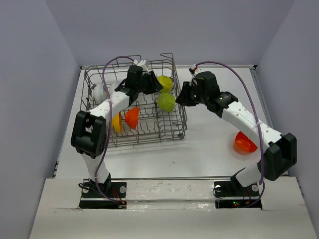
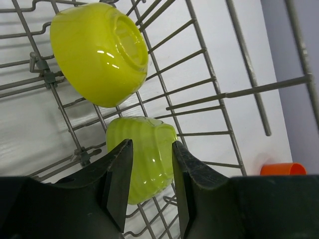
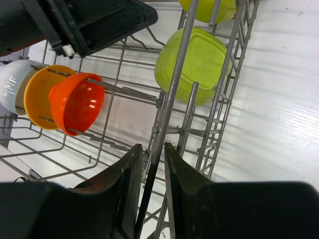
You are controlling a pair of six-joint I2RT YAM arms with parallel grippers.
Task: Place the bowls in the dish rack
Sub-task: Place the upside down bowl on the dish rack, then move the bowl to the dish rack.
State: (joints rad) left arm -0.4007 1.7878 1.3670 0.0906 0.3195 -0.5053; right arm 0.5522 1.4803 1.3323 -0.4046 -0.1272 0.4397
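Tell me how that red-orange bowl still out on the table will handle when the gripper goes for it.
The red-orange bowl looks glossy, so the fingers may slip on it. It seems thin plastic, probably light and easily pushed. Its rounded body lies tilted on the table, so a nudge may rock or roll it.

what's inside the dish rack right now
The dish rack holds two lime green bowls, an orange-yellow bowl, a red-orange bowl and a white bowl. The left arm hides part of its middle.
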